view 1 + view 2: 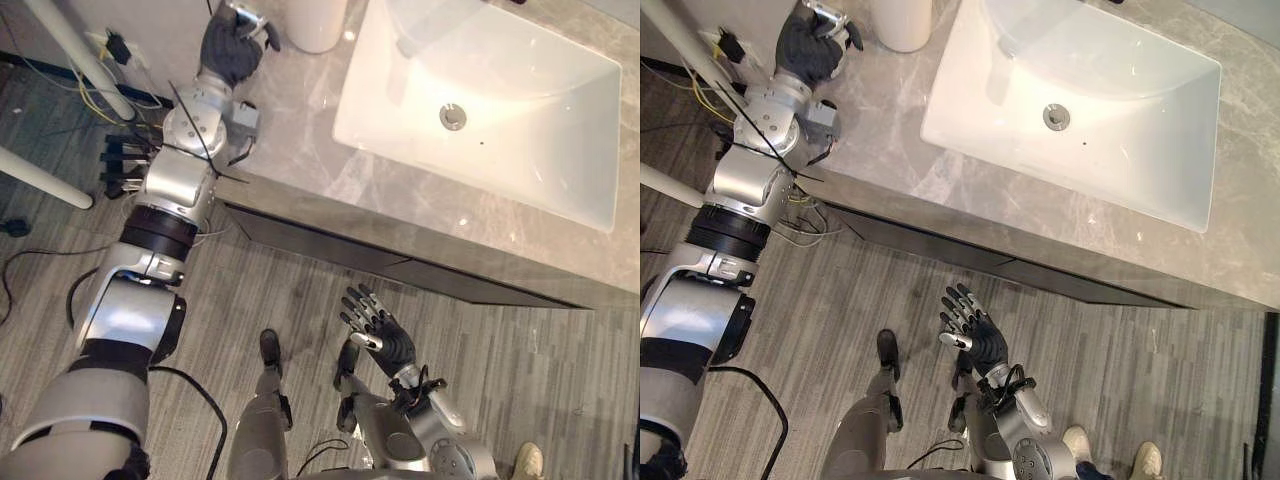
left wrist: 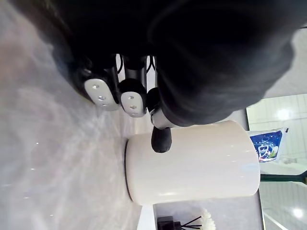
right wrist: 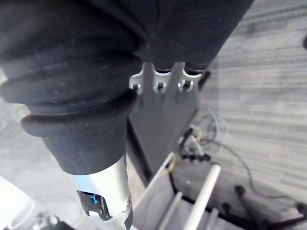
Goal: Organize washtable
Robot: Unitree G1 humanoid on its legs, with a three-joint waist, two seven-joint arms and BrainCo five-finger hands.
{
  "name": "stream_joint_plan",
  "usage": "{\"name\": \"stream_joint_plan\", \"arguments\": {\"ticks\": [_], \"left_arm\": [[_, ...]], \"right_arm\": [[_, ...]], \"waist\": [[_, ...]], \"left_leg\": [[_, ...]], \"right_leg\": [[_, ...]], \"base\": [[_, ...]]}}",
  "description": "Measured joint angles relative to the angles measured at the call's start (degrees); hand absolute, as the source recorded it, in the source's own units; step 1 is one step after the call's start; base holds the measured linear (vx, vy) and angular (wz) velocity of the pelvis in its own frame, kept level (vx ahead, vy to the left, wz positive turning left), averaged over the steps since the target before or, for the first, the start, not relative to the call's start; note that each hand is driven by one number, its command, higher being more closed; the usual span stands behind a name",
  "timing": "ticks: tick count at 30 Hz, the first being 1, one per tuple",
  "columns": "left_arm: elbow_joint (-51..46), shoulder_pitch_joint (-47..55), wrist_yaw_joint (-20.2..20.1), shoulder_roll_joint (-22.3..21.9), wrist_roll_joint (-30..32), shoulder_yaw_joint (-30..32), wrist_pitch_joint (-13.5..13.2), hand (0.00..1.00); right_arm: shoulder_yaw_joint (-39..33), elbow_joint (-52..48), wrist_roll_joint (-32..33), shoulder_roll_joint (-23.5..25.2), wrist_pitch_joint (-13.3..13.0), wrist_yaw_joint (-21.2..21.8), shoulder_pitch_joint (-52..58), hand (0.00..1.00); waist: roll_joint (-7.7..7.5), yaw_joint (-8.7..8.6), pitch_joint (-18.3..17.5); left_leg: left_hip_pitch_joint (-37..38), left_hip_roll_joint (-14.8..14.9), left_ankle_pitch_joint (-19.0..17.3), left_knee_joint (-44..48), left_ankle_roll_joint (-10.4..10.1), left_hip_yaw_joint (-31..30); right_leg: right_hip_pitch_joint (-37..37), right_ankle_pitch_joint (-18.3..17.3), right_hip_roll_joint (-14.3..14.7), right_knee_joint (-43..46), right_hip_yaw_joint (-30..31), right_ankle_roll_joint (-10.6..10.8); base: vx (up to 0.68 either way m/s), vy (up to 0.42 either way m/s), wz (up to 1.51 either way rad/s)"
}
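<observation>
At the far left of the grey marble table (image 1: 300, 130), the left hand (image 1: 232, 45) is held just beside a white cylindrical container (image 2: 192, 163), probably so that it can be taken up or shifted as the tidying starts. The hand is closed, though the dark cover hides most of it in the left wrist view. The container is left of the sink, with its top cut off in both eye views. The right hand (image 1: 378, 335) is held low over the floor on the near side, spread and empty, apparently kept in reserve. The white sink (image 1: 560, 170) is seen bare, its far edge partly cut off.
</observation>
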Motion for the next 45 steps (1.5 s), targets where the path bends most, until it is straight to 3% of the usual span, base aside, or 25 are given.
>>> {"name": "stream_joint_plan", "arguments": {"ticks": [5, 8, 19, 31, 38, 45], "left_arm": [[-0.1, 4.4, -1.2, -1.7, 0.0, 0.0, 0.0, 1.00], [-0.2, 5.7, -2.2, -2.7, 0.0, -0.1, 0.1, 1.00], [-0.2, 6.9, -2.2, -5.0, 0.6, -0.9, 0.2, 1.00], [1.8, 1.9, -2.1, -4.7, 0.1, -4.5, 0.4, 1.00], [5.4, -2.2, -2.1, -3.5, -0.1, -4.7, 0.5, 1.00], [6.0, -4.4, -2.1, -3.1, -0.3, -4.7, 0.5, 1.00]], "right_arm": [[-0.5, 1.5, 0.0, -0.5, 0.3, 0.0, -0.4, 0.00], [-1.4, 1.5, 0.0, -0.5, 0.4, 0.0, -0.3, 0.00], [-2.5, 1.5, 0.0, -0.9, 0.7, -0.1, -0.3, 0.00], [-2.5, 1.5, 0.0, -0.8, 0.7, -0.5, -0.1, 0.00], [-2.6, 1.5, 0.0, -0.3, 0.6, -1.4, 0.5, 0.00], [-2.6, 1.5, -0.1, -0.3, 0.6, -1.4, 0.9, 0.00]], "waist": [[2.90, -0.01, -2.0], [3.56, -0.10, -2.8], [3.80, -0.47, -4.3], [3.74, -0.98, -4.4], [3.68, -2.04, -4.4], [3.57, -1.94, -4.4]], "left_leg": [[0.6, -0.2, 0.0, 0.0, 0.0, -0.7], [0.9, -0.1, 0.0, 0.0, 0.0, -0.8], [1.0, 0.0, 0.0, 0.0, 0.0, -0.3], [-0.6, 0.1, 0.0, 0.0, 0.0, 0.6], [-1.7, 0.2, 0.0, 0.0, 0.0, 2.0], [-2.7, 0.4, 0.0, 0.0, 0.0, 2.5]], "right_leg": [[1.2, -0.2, -0.1, -0.1, -0.7, 0.2], [1.5, -0.2, 0.0, -0.2, -0.9, 0.2], [1.4, -0.2, 0.0, -0.2, -0.3, 0.2], [-0.8, 0.0, 0.0, -0.2, 0.6, 0.2], [-2.7, 0.5, 0.1, -0.2, 2.0, 0.1], [-4.1, 1.1, 0.2, -0.2, 3.1, -0.1]], "base": [[0.03, 0.031, 0.08], [0.02, 0.015, 0.03], [0.02, 0.010, -0.01], [0.03, 0.017, -0.04], [0.03, 0.022, -0.11], [0.01, 0.023, -0.06]]}}
